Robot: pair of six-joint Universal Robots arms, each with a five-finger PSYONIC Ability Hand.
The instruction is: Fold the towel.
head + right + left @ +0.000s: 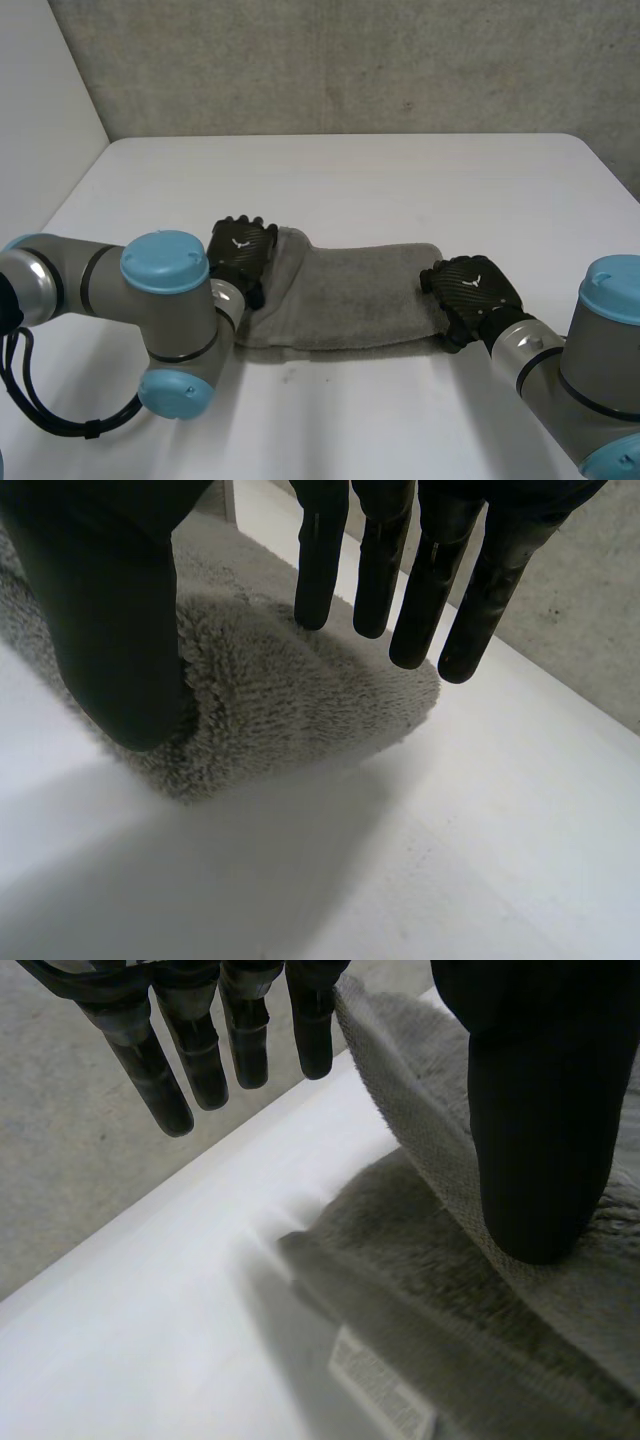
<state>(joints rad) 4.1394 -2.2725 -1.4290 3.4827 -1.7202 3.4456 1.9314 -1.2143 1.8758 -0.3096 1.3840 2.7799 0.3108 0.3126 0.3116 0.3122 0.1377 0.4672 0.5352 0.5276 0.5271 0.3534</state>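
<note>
Ok so from my end: the towel [350,295] is lying on the table [400,170] as a long grey strip, already doubled over, with a hand at each short end. The left hand [240,250] sits palm-down over its end. In its wrist cam the fingers [165,1075] are out straight and spread, tips over bare table just past the towel's edge. The thumb [540,1130] presses on a top layer that's lifted clear of the layer underneath. That flap runs up between the thumb and the nearest finger, so I read it as pinched there. Just past the thumb tip, on the lower layer, there's a white label [385,1395]. The right hand [475,290] is at the other end. Its fingers [375,560] are straight too, tips hanging just over the rounded end of the towel, and I can't tell if they touch it. Its thumb [115,620] is dug into the side of that fluffy end, so the end sits between thumb and fingers, but nothing's closed round it.
</note>
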